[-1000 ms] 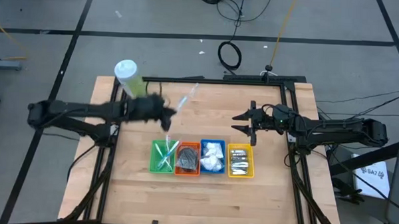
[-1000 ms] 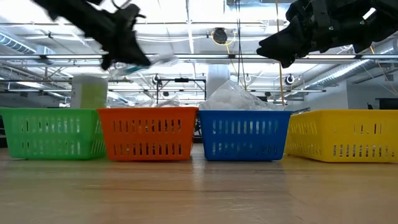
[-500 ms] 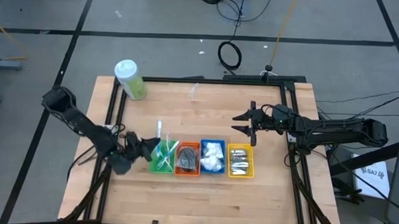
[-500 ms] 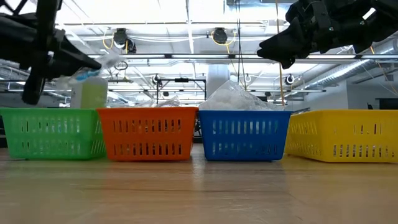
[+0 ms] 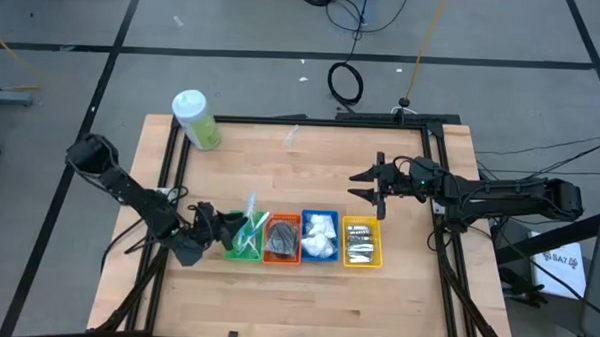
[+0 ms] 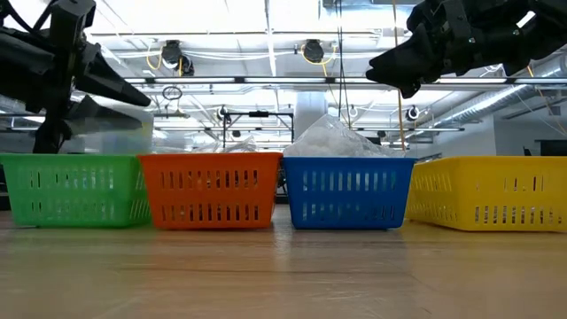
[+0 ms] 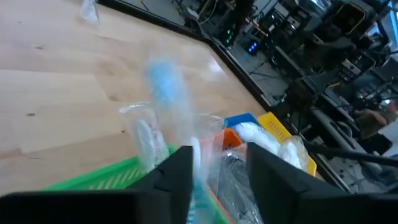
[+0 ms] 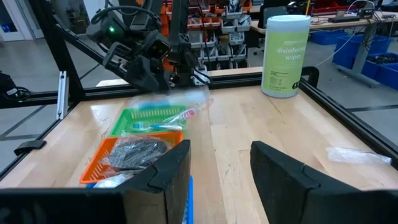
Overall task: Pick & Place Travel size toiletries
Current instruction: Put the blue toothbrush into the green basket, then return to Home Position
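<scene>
The table carries a row of four bins, and the green bin is the one at the left end of that row. Above the green bin's left rim, clear of its wall, is the left hand. Its two fingers stand apart, so the hand is open and grips nothing firmly. A thin blue-and-white stick in a clear wrapper stands tilted over the green bin, its lower end down among the other sticks inside. In the left wrist view it is a blur just ahead of the fingers. In the right wrist view the stick lies across the green bin's rim.

Right of the green bin, touching it, is the orange bin with a dark clear pouch in it. Next beyond is the blue bin, heaped with white packets. Farthest from the green bin in the row is the yellow bin, holding silver-grey tubes.

Behind the row, well to the right of the green bin and raised above the table, hangs the right hand. It is open and empty.

Farther back from the green bin a small clear packet lies on the wood. A pale-green bottle stands at the far left corner.
</scene>
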